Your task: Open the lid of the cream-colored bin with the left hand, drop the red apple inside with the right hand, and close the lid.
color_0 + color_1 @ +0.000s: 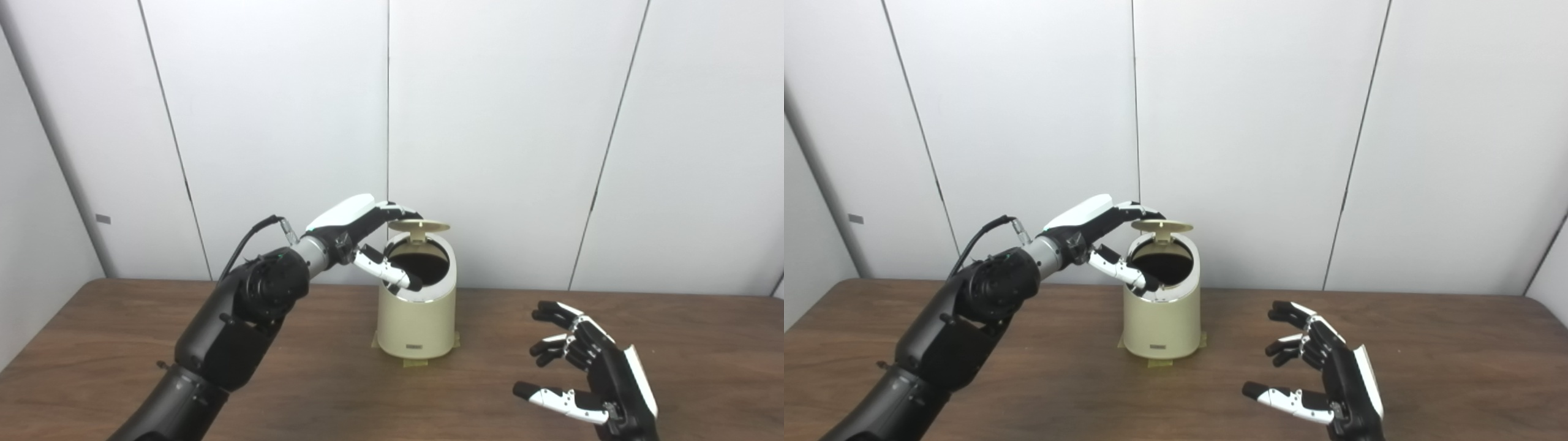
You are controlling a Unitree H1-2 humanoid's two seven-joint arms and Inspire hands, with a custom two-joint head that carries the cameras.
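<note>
The cream-colored bin [416, 318] stands at the middle of the wooden table [110, 343]. Its round lid [422, 225] is raised on its hinge and the dark opening shows. My left hand [361, 236] is at the bin's top left. Its fingers lie on the lid's left edge, and its thumb hangs apart across the opening's rim. My right hand [588, 367] is open and empty, hovering well above the table to the right of the bin, palm turned left. No red apple is in view, and the inside of the bin is too dark to see into.
Tape strips [416, 362] show at the bin's base. White wall panels [490, 122] stand right behind the table's far edge, close behind the bin. A cable [245, 242] loops off my left forearm.
</note>
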